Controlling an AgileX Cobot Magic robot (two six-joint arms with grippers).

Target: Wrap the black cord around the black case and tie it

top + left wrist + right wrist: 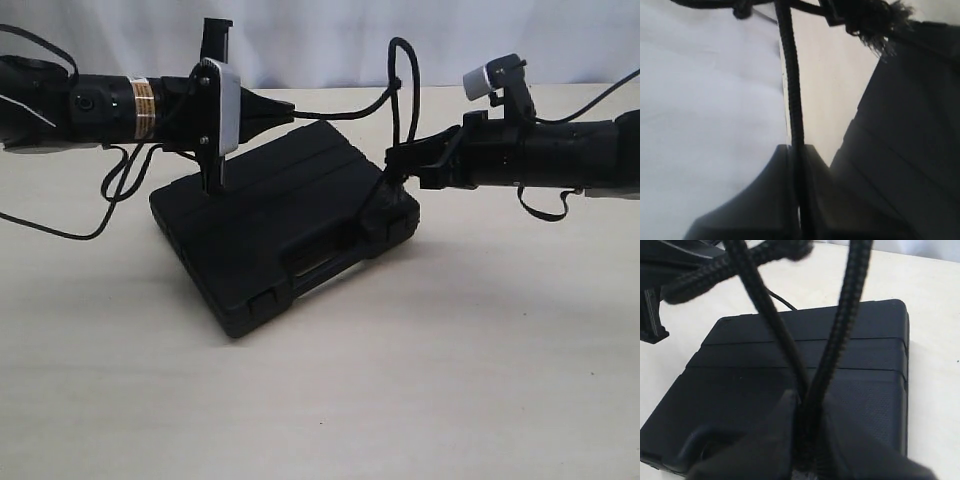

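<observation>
The black case [285, 225] lies flat on the table in the middle of the exterior view. The black cord [345, 110] runs in a slack curve above its lid, from my left gripper [288, 110] across to a tall loop [403, 85] over my right gripper [392, 158]. In the left wrist view my left gripper [796, 147] is shut on a single strand of the cord [791, 95], which leads up out of view. In the right wrist view my right gripper [807, 400] is shut on two strands of the cord [837, 345], just above the case's grooved lid [740, 380].
The case rests on a beige table [420, 380] with a white curtain [320, 40] behind it. Thin robot cables [110, 190] hang in loops under the left arm, and a strap [545, 205] hangs under the right arm.
</observation>
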